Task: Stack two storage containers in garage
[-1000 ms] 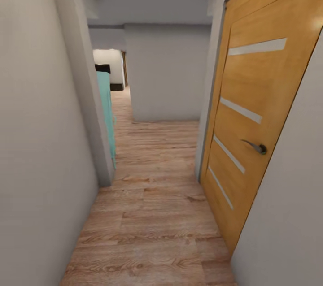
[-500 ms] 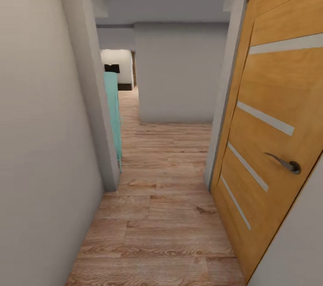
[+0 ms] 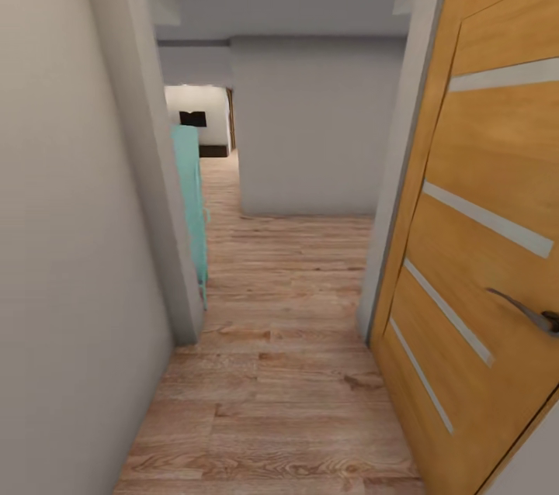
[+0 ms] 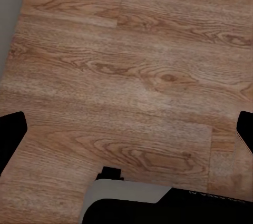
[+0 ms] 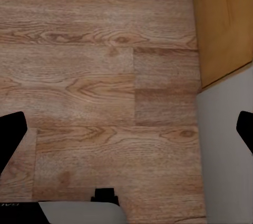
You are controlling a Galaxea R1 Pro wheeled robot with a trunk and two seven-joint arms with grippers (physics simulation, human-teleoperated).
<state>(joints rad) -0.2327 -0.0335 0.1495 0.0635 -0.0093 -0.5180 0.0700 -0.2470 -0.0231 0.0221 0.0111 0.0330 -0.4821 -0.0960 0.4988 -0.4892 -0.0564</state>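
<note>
While both tools (image 4: 132, 129) (image 5: 132, 129) are being carried spread apart & empty, door (image 5: 221, 23) beside right tool risks being clipped.

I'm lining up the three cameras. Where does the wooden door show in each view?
Head view: wooden door along the right side, handle low.
Left wrist view: not in it.
Right wrist view: door's bottom corner beside a pale wall.
Shared landmark: wood-plank floor.
</note>
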